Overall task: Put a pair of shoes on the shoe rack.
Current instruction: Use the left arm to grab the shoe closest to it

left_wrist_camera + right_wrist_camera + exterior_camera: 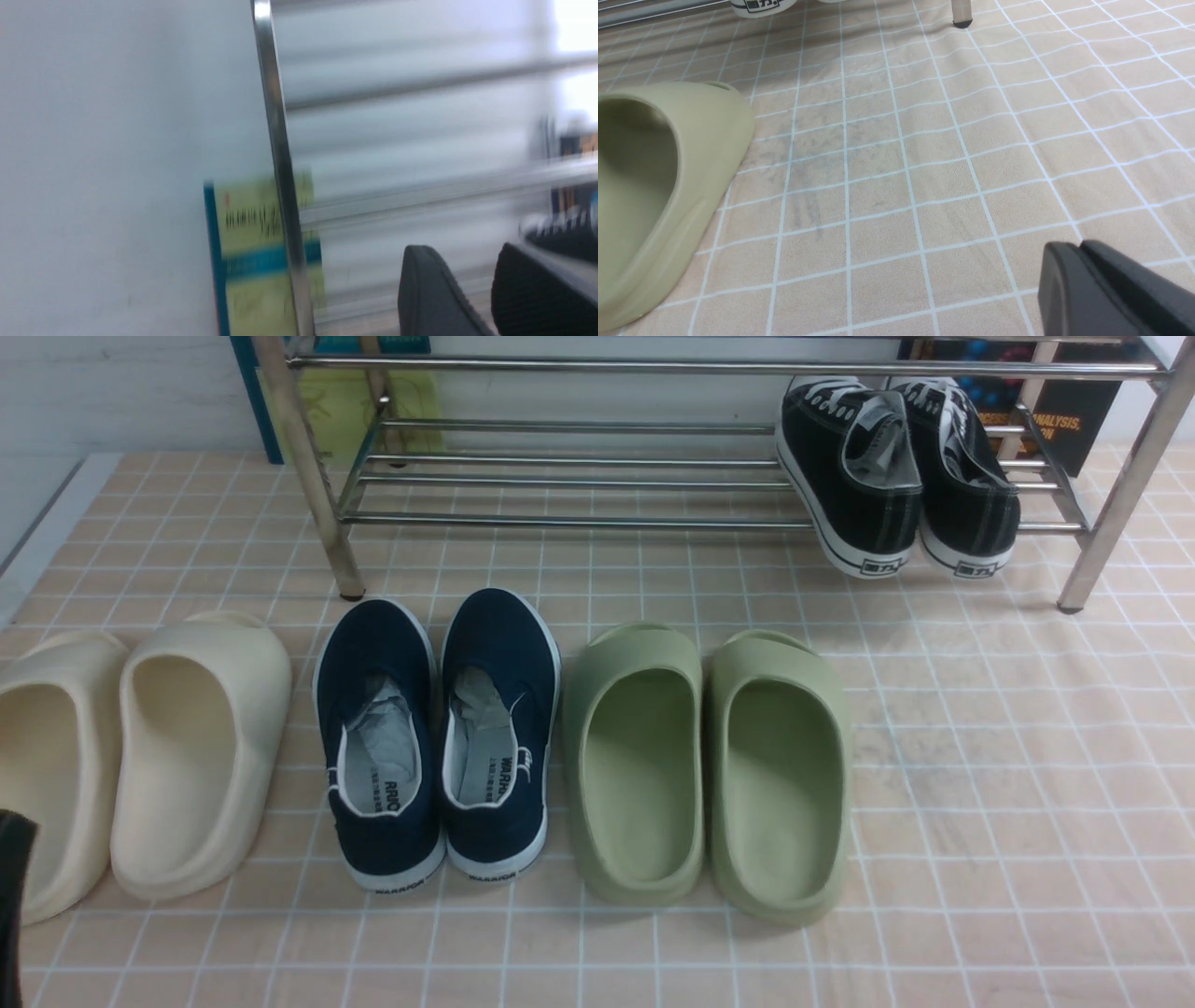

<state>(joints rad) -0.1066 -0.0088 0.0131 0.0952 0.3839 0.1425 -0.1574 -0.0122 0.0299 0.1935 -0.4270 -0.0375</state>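
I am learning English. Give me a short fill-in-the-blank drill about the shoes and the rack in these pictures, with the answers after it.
1. The navy shoes stand directly ____ of the green slides.
2. The sneakers on the shoe rack are ____ in colour.
3. ____ pairs stand on the floor.

Answers: left; black; Three.
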